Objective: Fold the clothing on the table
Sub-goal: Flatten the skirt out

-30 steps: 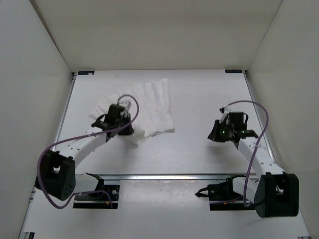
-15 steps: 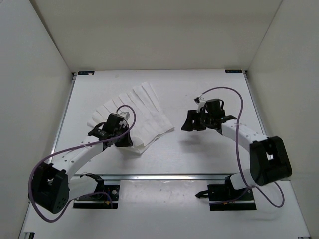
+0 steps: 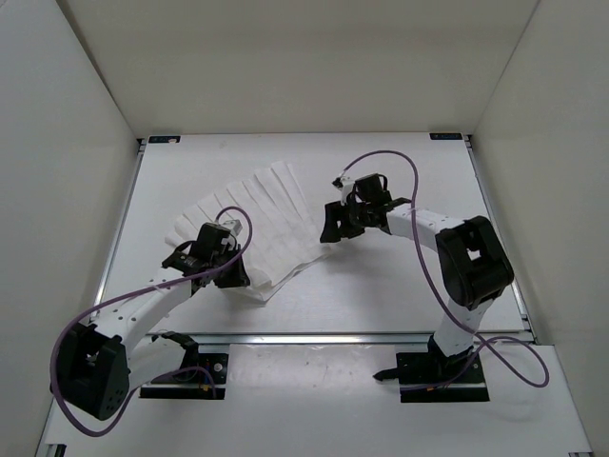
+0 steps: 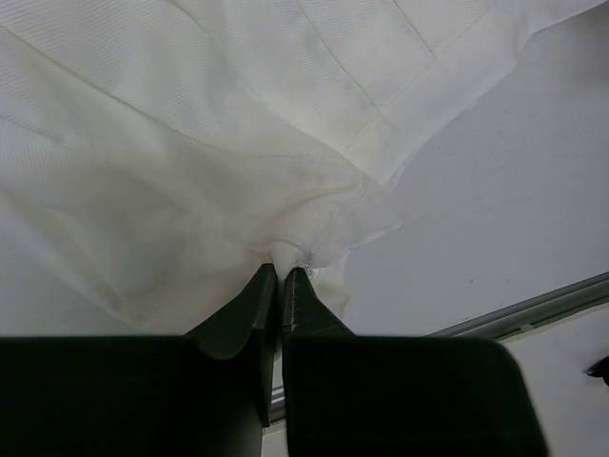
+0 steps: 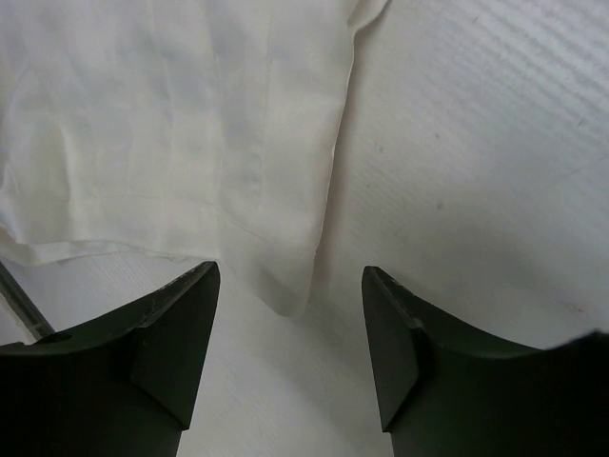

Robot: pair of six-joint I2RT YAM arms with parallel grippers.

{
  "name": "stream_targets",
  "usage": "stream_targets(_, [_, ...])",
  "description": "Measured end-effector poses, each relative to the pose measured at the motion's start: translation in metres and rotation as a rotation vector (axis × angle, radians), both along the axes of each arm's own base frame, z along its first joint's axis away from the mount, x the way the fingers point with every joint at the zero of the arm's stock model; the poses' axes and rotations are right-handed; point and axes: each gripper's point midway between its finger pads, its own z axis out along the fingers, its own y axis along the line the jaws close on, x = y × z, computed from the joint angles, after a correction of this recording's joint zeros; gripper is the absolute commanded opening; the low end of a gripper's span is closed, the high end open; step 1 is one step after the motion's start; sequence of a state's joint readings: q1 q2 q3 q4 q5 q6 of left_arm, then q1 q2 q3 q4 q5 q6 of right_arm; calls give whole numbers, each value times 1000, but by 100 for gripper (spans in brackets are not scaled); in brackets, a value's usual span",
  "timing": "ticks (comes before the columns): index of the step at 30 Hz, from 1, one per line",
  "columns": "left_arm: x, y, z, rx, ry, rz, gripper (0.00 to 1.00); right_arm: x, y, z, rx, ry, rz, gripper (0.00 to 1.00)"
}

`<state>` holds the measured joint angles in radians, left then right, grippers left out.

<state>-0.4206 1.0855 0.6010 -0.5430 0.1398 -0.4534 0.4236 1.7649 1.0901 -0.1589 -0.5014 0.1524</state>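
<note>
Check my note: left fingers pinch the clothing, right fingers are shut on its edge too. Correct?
No. The left fingers do pinch the clothing, but the right fingers are open over its edge, holding nothing, as the right wrist view shows.

We can read no writing, label, brand, number or sign in any of the three views. Up close, the clothing (image 4: 190, 143) and the table (image 5: 476, 143) show us only plain white surfaces. In the overhead view the black joint housings (image 3: 473, 262) carry small white markings, too small for us to read.
</note>
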Motion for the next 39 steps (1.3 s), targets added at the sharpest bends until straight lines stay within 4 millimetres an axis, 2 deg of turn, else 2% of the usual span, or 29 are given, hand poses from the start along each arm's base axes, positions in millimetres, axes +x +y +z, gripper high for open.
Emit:
stream_targets(3, [0,0,0,-5,2,0,0,-10,1,-14,-33,49,11,58])
stream_targets(8, [-1,0,-1,-7,5,1,0,-20,1,-25,-60,84,20,57])
stream_targets(11, [0,0,-1,-10,6,1,0,-25,3,-29,-67,95,28,43])
stream_targets(12, [0,0,-1,-10,6,2,0,-27,4,-30,-69,97,34,33])
stream_targets(15, [-1,0,-1,-13,7,2,0,-30,7,-36,-67,118,38,32])
stream_targets(16, [0,0,-1,-14,7,3,0,-31,8,-38,-65,126,40,29])
stream_targets(18, [0,1,0,-16,6,7,0,-32,9,-39,-59,129,43,16])
stream_targets(19, [0,1,0,-19,4,8,8,-32,9,-39,-54,132,41,3])
stream_targets(20, [1,1,1,-21,3,9,32,-32,10,-38,-49,130,43,0])
stream_targets(21, [1,2,2,-22,0,9,40,-32,11,-37,-42,133,40,0])
stream_targets(23, [1,1,3,-29,-3,7,74,-31,12,-36,-34,133,39,0])
stream_targets(25, [0,0,5,-36,-2,11,99,-30,11,-37,-27,134,29,0])
stream_targets(28, [0,1,7,-49,1,36,99,-31,6,-43,-26,142,-4,0])
stream_targets(31, [3,2,10,-75,-2,76,99,-39,-11,-50,-33,164,-78,0])
stream_targets(35, [0,1,4,-109,26,128,98,-50,-50,-45,-56,151,-230,0])
stream_targets(39, [-4,-2,0,-127,53,145,98,-55,-85,-30,-62,104,-372,0])
